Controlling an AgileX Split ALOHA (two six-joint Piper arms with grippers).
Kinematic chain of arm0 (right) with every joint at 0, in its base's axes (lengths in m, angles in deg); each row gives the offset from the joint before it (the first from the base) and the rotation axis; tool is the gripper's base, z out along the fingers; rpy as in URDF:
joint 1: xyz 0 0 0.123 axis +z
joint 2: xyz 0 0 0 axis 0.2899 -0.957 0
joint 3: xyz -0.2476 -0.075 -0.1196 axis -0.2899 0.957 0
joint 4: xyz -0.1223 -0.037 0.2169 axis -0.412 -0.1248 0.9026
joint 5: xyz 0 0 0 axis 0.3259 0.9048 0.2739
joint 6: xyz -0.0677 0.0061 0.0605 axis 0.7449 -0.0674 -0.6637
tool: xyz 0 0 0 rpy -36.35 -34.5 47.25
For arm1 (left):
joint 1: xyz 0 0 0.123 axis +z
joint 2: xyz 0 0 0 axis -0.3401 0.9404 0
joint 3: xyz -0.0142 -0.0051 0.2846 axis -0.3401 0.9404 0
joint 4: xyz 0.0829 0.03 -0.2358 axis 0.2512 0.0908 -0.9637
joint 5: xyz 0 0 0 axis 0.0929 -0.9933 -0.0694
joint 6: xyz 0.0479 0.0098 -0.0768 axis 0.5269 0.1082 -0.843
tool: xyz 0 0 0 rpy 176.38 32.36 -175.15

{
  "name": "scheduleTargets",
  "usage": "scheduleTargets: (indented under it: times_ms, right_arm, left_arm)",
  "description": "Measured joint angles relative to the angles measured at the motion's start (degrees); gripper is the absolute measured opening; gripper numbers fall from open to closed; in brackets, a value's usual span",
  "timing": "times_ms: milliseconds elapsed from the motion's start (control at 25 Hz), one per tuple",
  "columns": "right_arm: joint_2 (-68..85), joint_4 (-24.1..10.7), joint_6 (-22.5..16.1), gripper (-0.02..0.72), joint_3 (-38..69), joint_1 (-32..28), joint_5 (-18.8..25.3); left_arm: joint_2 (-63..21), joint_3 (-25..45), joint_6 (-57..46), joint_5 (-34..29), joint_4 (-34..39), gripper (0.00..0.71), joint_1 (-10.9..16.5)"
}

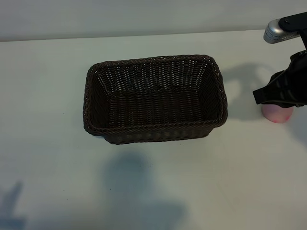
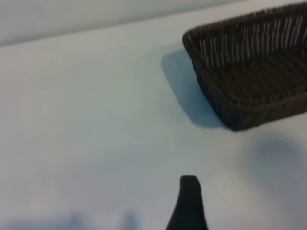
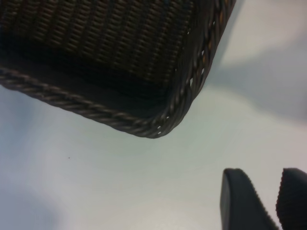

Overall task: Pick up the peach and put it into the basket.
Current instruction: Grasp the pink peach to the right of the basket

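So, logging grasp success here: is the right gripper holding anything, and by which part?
Nothing is held. The right gripper shows a bare gap between its jaws; the peach sits on the table beneath it.

**One basket, one peach, two claws**

We count one basket (image 1: 154, 98) on one tabletop (image 1: 48, 143), well to the side of the right claw (image 1: 276, 98). We count one peach (image 1: 277, 114), just under that claw. We see two claws in all; the left claw (image 2: 188, 203) shows a single finger only.
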Motion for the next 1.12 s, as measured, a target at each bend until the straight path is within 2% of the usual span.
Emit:
scheduleTargets:
  times_ms: [320,600,880,1000,1120]
  right_arm:
    - [0.00,0.00,0.00,0.243,0.00,0.00,0.05]
    - [0.00,0.00,0.00,0.243,0.00,0.00,-0.14]
    - [0.00,-0.21,0.00,0.243,0.00,0.00,-3.24]
    - [-0.05,-1.93,-0.40,0.243,0.00,0.00,-5.43]
    - [-1.41,-5.95,-2.93,0.271,0.00,0.00,-7.69]
  left_arm:
    - [-4.06,3.87,0.00,-3.76,0.24,0.598,0.00]
    - [-6.09,8.45,-1.99,-2.97,0.29,0.598,0.00]
    - [-6.62,9.66,-2.39,-0.90,0.41,0.598,0.00]
    - [-6.62,9.66,-2.39,-0.66,0.41,0.598,0.00]
    - [-6.62,9.66,-2.39,-0.66,0.41,0.598,0.00]
